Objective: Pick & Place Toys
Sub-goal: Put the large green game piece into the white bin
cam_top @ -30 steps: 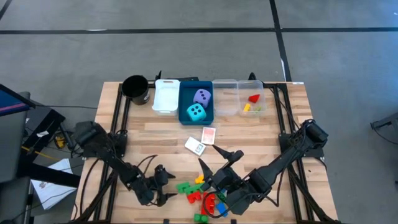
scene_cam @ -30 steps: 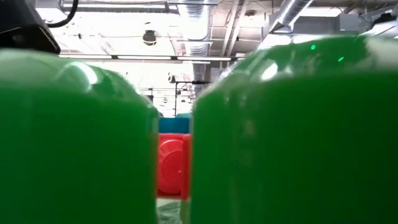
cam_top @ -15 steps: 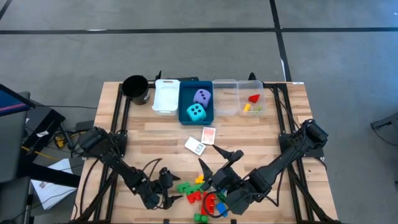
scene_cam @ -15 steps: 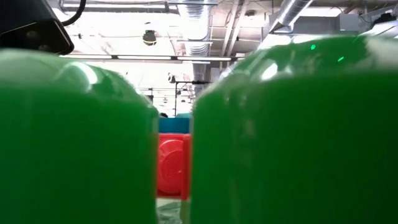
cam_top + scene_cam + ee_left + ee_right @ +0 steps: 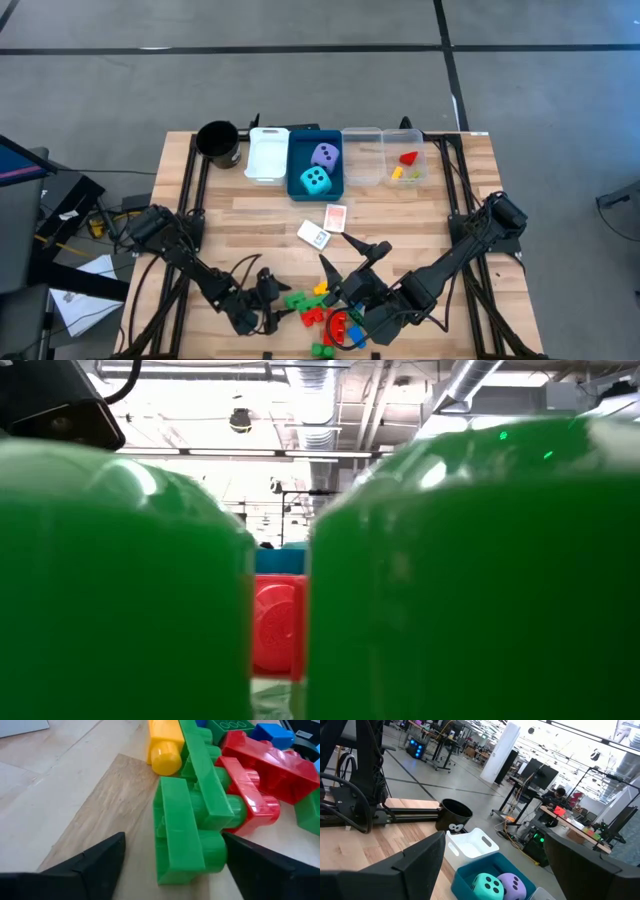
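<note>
A pile of small red, green, yellow and blue bricks [image 5: 325, 308] lies near the table's front edge. My left gripper [image 5: 270, 300] is low at the pile's left side and open. Its fingers stand on either side of a green brick [image 5: 185, 835] that lies on the wood against another green brick [image 5: 255, 800]. My right gripper [image 5: 345, 258] hangs open above the pile, holding nothing. Two card packs [image 5: 336, 217] [image 5: 314, 236] lie flat mid-table. A cyan die [image 5: 315, 180] and a lavender die [image 5: 325, 155] sit in the blue tray [image 5: 299, 150]. My left gripper comes at the green brick slanting down from the table's left. One fingertip [image 5: 235, 847] stands right beside the brick's studded end [image 5: 215, 851]. Whether it touches I cannot tell. The other finger [image 5: 100, 857] stands apart from the brick.
A black cup [image 5: 218, 142], a white tray [image 5: 267, 155] and clear trays [image 5: 362, 155] holding a red brick [image 5: 408, 158] and a yellow brick line the far edge. In the low view, green bricks [image 5: 470, 580] right in front of the camera fill the picture, with a red brick [image 5: 278, 625] between them.
My left gripper has gone toward the table's right edge and slightly down, closing in on the green brick at the pile's left side. The bricks have kept their places.
</note>
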Available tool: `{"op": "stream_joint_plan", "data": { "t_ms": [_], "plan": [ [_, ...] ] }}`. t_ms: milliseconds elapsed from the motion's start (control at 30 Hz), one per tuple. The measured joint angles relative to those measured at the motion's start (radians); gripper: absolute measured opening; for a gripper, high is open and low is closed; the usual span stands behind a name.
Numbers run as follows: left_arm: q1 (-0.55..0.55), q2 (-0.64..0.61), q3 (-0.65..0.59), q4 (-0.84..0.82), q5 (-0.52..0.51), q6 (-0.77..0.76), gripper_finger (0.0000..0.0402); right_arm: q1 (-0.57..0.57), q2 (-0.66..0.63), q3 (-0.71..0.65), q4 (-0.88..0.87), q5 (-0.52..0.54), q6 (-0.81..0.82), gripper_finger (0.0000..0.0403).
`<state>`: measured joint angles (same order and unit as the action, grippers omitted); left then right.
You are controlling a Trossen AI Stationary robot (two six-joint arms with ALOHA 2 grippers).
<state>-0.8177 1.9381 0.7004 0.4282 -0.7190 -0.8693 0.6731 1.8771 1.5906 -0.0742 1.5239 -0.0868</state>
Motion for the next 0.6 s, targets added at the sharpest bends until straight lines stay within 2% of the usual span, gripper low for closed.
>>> {"op": "stream_joint_plan", "data": {
  "t_ms": [233, 300, 433, 600],
  "plan": [
    [0.0, 0.002, -0.001, -0.002, -0.015, -0.004, 0.0199, 0.0, 0.0, 0.0, 0.0, 0.0, 0.0, 0.0332],
    [0.0, 0.002, 0.001, 0.008, 0.01, -0.008, 0.0168, 0.0, 0.0, 0.0, 0.0, 0.0, 0.0, 0.0332],
    [-0.002, -0.002, 0.002, 0.016, 0.038, 0.001, 0.0165, 0.0, 0.0, 0.0, 0.0, 0.0, 0.0, 0.0332],
    [-0.002, -0.039, -0.003, 0.005, 0.045, 0.09, 0.0165, 0.0, 0.0, 0.0, 0.0, 0.0, 0.0, 0.0332]
  ]
}}
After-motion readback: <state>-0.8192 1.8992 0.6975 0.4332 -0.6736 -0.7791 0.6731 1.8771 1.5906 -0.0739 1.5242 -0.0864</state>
